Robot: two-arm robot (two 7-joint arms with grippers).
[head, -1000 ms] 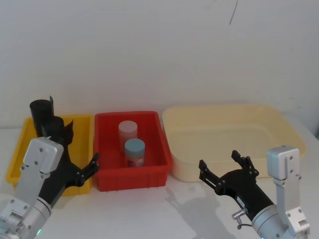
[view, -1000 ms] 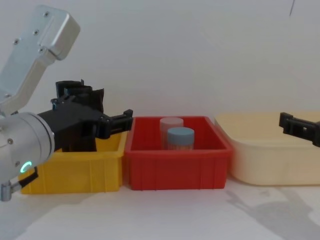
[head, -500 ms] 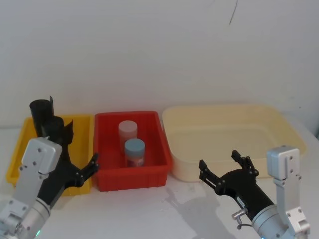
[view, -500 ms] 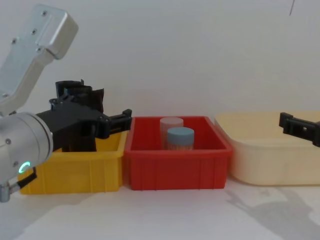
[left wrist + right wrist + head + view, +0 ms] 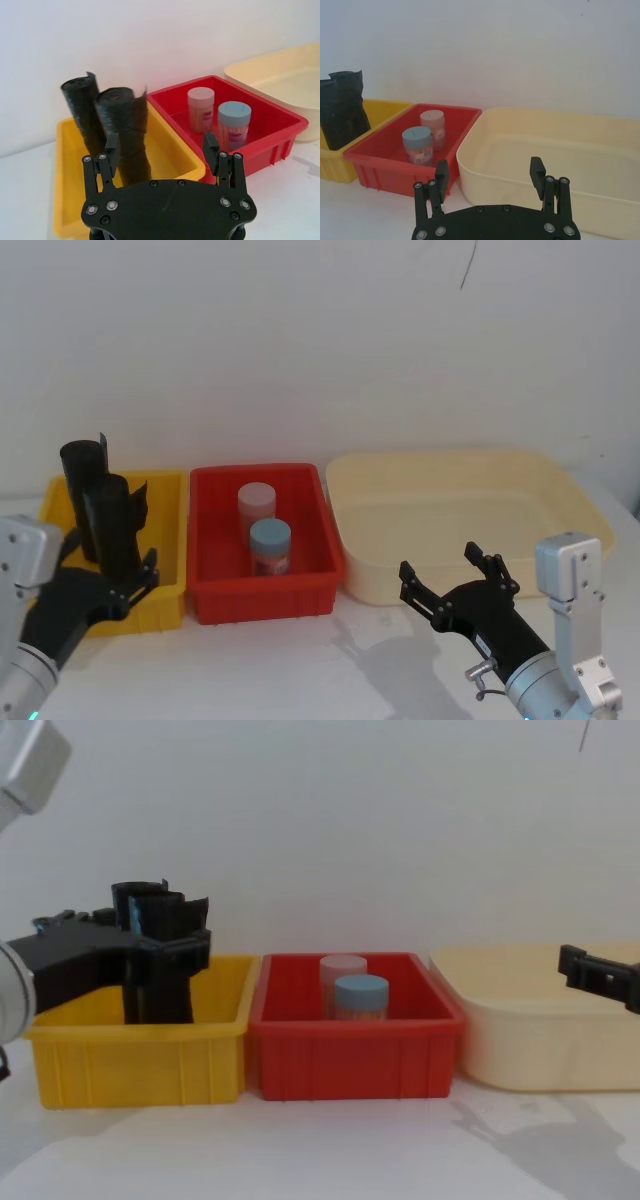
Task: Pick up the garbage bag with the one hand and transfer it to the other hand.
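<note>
Left wrist view: the left gripper [image 5: 161,146] hangs at the near wall of the yellow bin [image 5: 172,159], jaws spread and nothing between them. The garbage bag [image 5: 122,131] stands upright inside that bin, toward its front, with a second black roll [image 5: 81,116] just behind it. Both rise well above the bin's rim, which leaves bare film to clamp from the side. One finger lines up with the bag rather than straddling it, so in my judgement the approach needs a sideways correction before closing.

The right gripper [image 5: 440,565] waits well away from the yellow bin, past the red bin [image 5: 262,595] that adjoins it, fingers likewise released; it appears parked to receive the hand-over. Pick-up not yet made.
</note>
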